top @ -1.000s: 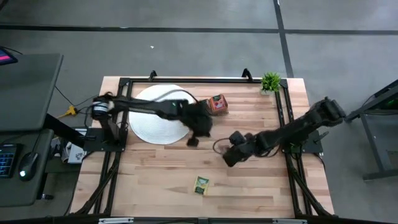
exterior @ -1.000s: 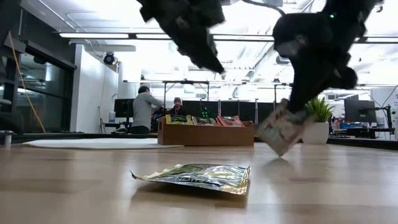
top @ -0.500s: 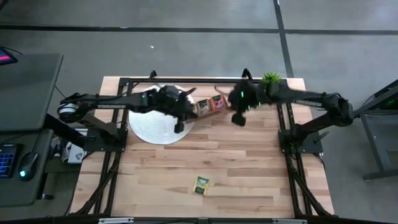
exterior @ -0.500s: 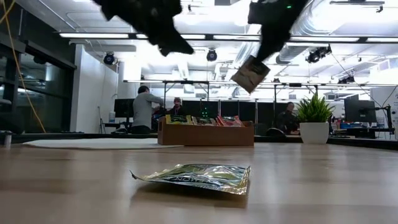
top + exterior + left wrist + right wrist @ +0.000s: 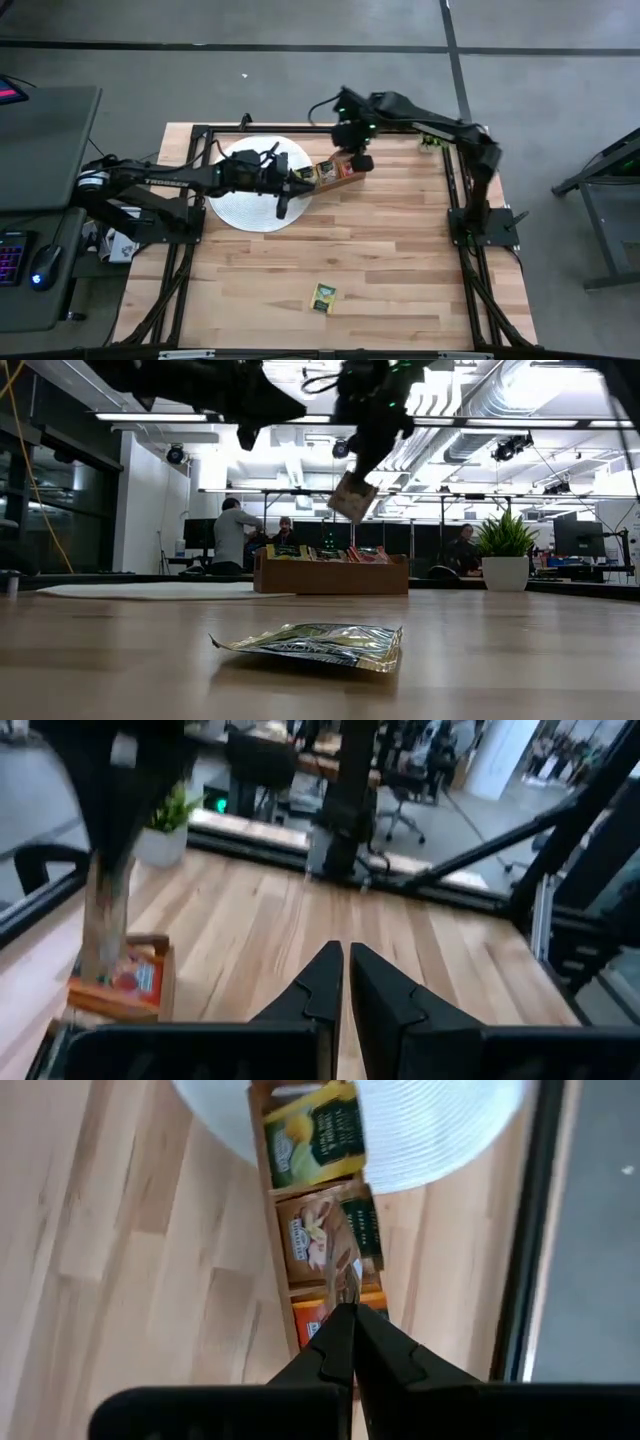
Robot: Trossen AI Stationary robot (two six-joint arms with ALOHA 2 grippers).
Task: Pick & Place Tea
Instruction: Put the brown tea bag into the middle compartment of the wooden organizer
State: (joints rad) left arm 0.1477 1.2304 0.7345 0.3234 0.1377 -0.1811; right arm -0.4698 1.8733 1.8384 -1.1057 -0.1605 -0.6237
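Low view shows the right gripper (image 5: 352,482) clamped on a tea packet (image 5: 351,498), which hangs tilted above the tray (image 5: 330,576), held by its top edge, lower corner toward the compartments. From the right wrist view, the packet (image 5: 322,1238) sits over the middle compartment, long axis along the tray (image 5: 268,1255). Best to lower straight, square the packet to the slot, then release. Left gripper (image 5: 283,205) waits over the white mat (image 5: 240,205), jaws together. Another packet (image 5: 323,297) lies on the counter (image 5: 400,280), well apart.
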